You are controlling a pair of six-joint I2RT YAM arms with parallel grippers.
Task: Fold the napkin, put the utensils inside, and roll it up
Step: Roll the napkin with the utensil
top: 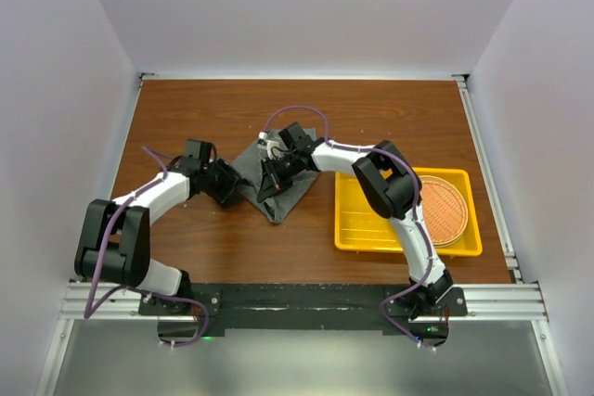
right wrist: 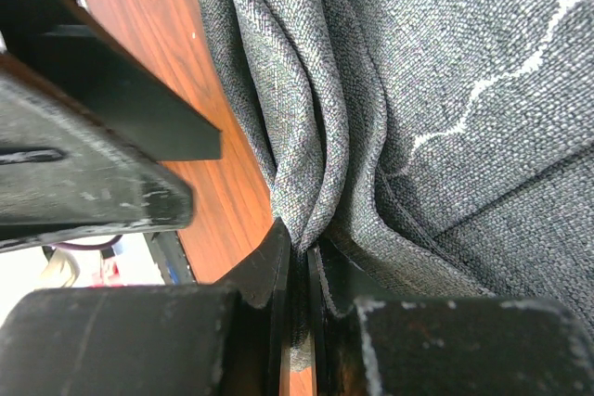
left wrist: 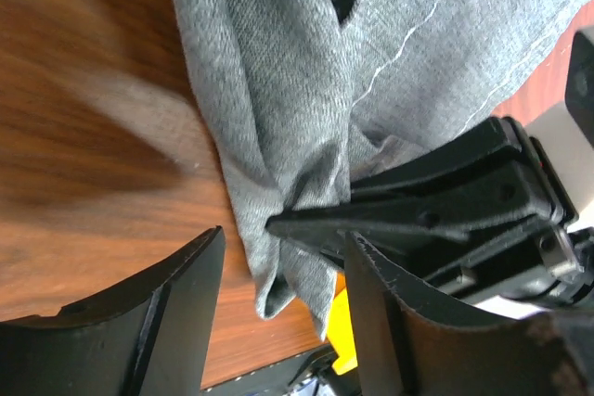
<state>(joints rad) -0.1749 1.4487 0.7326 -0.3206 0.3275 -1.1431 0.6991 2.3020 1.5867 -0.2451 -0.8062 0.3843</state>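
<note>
Dark grey felt-like napkin (top: 280,199), pale stitched line near its edge: lies bunched in soft folds on brown wood-grain surface (top: 213,118), middle covered by both arms in overhead view. Right pincer (right wrist: 299,246): clenched on a doubled fold of coarse weave. Left pincer (left wrist: 283,261): released, scuffed black fingers spread either side of the cloth's bunched end. Yellow ribbed tray (top: 371,229), off to the right, holds round woven orange-brown mat (top: 444,210), partly hidden by right arm.

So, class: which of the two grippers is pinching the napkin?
The right gripper: its jaws are shut on a fold of the napkin. The left gripper has its jaws wide apart, clamping nothing.
</note>
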